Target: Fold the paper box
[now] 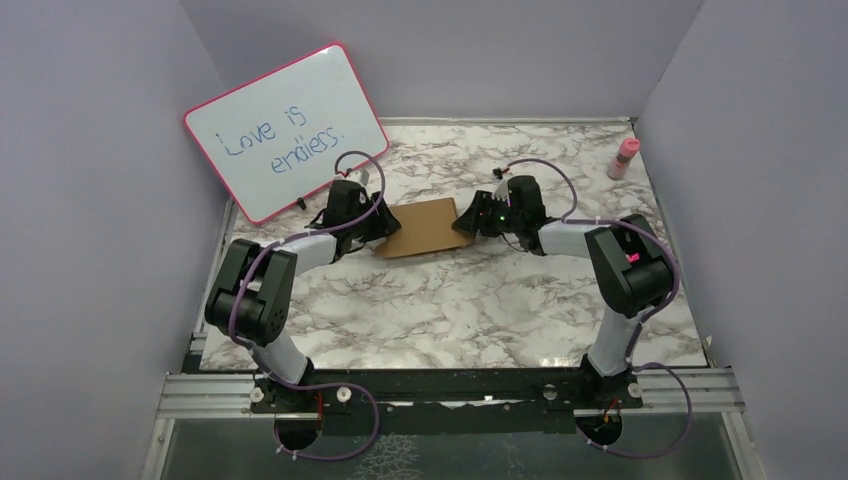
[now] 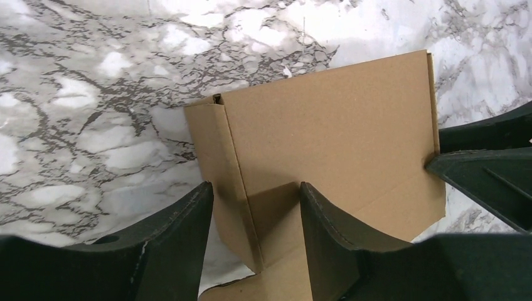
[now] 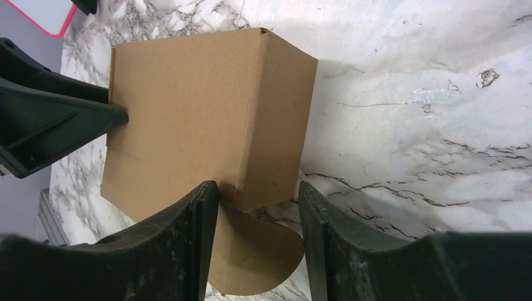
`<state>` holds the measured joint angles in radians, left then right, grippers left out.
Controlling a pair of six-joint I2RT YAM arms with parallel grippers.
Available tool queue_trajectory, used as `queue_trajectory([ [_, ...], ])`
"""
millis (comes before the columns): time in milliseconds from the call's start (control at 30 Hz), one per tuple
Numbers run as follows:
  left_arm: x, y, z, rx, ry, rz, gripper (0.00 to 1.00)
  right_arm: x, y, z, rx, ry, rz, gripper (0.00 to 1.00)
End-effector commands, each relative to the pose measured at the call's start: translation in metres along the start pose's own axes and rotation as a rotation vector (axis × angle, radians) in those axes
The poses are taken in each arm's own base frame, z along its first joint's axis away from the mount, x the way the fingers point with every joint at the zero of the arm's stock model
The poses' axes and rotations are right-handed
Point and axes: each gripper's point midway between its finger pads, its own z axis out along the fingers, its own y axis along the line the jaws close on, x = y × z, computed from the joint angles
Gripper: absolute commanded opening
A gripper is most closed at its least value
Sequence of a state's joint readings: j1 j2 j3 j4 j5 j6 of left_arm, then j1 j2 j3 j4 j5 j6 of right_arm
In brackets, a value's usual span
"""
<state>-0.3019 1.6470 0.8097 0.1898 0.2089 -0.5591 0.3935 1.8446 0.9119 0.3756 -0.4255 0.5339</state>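
Paper box (image 1: pixel 420 228) is found at the middle of the far half of the marble table (image 1: pixel 450 320), and its long axis is laid left to right, straight between the two arms. One short end is met by the left gripper (image 2: pixel 257 207) and the other by the right gripper (image 3: pixel 259 207), so neither arm is nearer; the box lies directly ahead of each set of fingers. Each pair of jaws is held partly apart and set astride a corner of its end. Whether the cardboard is actually pinched cannot be told.

Plain brown corrugated card is shown, matte and unprinted, with crisp scored creases. A broad flat top panel is bounded by narrow upright end walls, and the carton is kept low and slab-like. A rounded flap (image 3: pixel 257 257) is left sticking out flat on the table under the right gripper, and a loose lower edge is seen by the left one. The paper box is therefore judged only partly folded. The coming move is likely to depend on both ends being worked evenly along that axis.
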Motion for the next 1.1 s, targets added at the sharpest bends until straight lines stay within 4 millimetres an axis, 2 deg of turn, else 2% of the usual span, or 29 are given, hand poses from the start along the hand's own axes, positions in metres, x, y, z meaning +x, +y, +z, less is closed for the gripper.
queue_trajectory([
  [0,0.016,-0.013,0.007,0.070,0.069,0.044,0.52,0.017,0.001,-0.005,-0.020,0.042,0.006,0.53],
  [233,0.048,-0.027,0.003,0.103,0.152,0.100,0.51,0.042,0.008,-0.040,-0.012,0.083,0.023,0.52],
  [367,0.051,-0.023,-0.002,0.083,0.153,0.116,0.55,0.059,0.013,-0.056,-0.021,0.108,0.046,0.52],
  [467,0.037,-0.027,-0.007,0.071,0.116,0.134,0.58,0.058,0.005,-0.067,0.047,0.083,0.038,0.54],
  [567,0.015,-0.032,-0.018,0.050,0.062,0.168,0.63,0.041,-0.002,-0.079,0.136,0.030,-0.002,0.58],
  [667,-0.012,-0.030,-0.036,0.003,-0.020,0.195,0.68,0.019,0.003,-0.090,0.171,-0.023,-0.081,0.64],
  [767,-0.037,-0.026,-0.061,-0.033,-0.107,0.199,0.72,0.008,0.002,-0.098,0.217,-0.033,-0.154,0.67],
  [833,-0.050,-0.022,-0.078,-0.057,-0.152,0.194,0.75,0.004,0.006,-0.099,0.225,-0.035,-0.215,0.69],
  [867,-0.057,-0.023,-0.087,-0.061,-0.176,0.192,0.77,0.009,0.007,-0.101,0.232,-0.014,-0.245,0.69],
  [967,-0.071,-0.024,-0.113,-0.064,-0.227,0.201,0.86,0.008,0.024,-0.100,0.219,-0.019,-0.353,0.70],
  [1067,-0.084,-0.027,-0.138,-0.076,-0.284,0.240,0.90,0.005,0.037,-0.097,0.227,-0.009,-0.462,0.71],
])
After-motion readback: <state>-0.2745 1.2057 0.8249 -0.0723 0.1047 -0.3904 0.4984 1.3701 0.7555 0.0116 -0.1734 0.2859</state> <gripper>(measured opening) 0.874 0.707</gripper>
